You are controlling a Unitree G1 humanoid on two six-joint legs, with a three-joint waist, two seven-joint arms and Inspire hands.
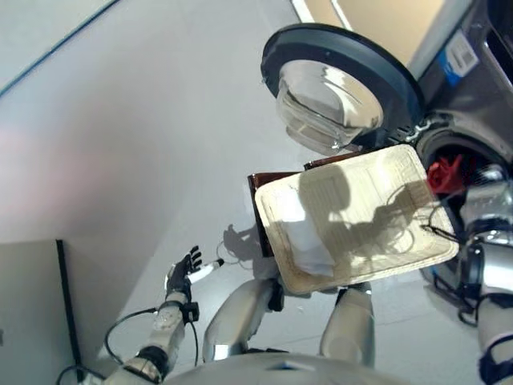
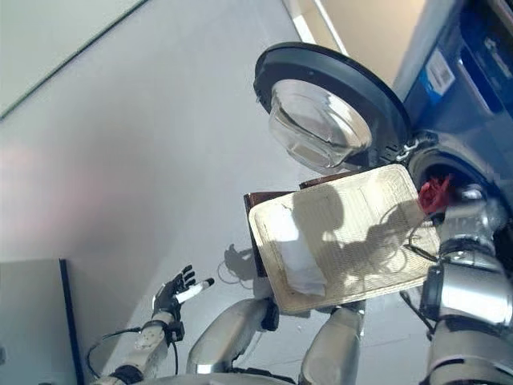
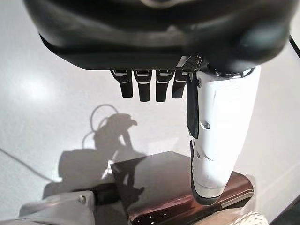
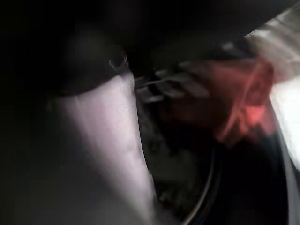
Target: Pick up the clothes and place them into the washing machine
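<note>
A red cloth (image 1: 443, 174) hangs at the mouth of the washing machine's drum (image 1: 481, 156) on the right. My right hand (image 4: 112, 136) reaches into that mouth, and in the right wrist view its fingers (image 4: 157, 89) are open at the red cloth (image 4: 234, 108). In the eye views the hand itself shows beside the cloth. A white cloth (image 1: 309, 241) lies in the near corner of a cream woven basket (image 1: 272, 200). My left hand (image 1: 184, 269) hangs open low on the left over the floor, holding nothing.
The round machine door (image 1: 345, 80) stands swung open to the left of the drum, above the basket. The basket rests on a dark brown stool (image 3: 173, 183), whose edge shows at the basket's left side (image 1: 258, 196). Grey floor lies to the left.
</note>
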